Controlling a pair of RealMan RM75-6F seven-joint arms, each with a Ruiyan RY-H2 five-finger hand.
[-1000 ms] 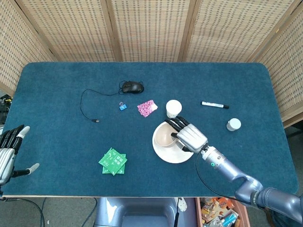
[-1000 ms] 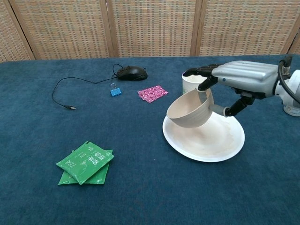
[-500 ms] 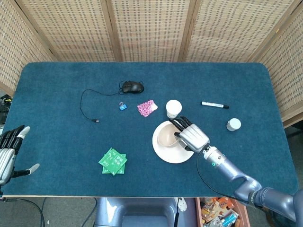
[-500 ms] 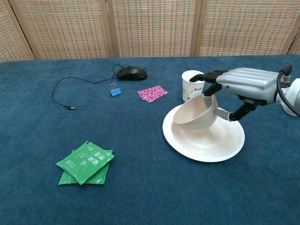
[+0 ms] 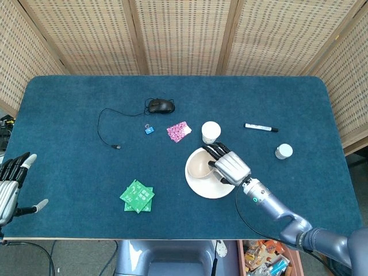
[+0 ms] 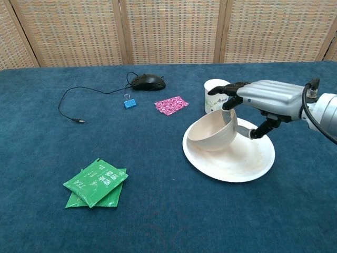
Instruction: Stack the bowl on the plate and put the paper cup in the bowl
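A beige bowl leans tilted on the left part of the white plate, its opening turned up and to the left. My right hand pinches the bowl's right rim between thumb and fingers. The white paper cup stands upright on the cloth just behind the plate, apart from the hand. Low at the left edge of the head view, my left hand lies with its fingers spread and nothing in it.
On the blue cloth lie green tea packets, a pink wrapper, a blue binder clip and a black mouse with its cable. A marker and a small white cap lie right of the cup.
The right hand has shifted the bowl slightly left on the plate and tipped it further, after lowering it onto the plate. The left hand has not moved.
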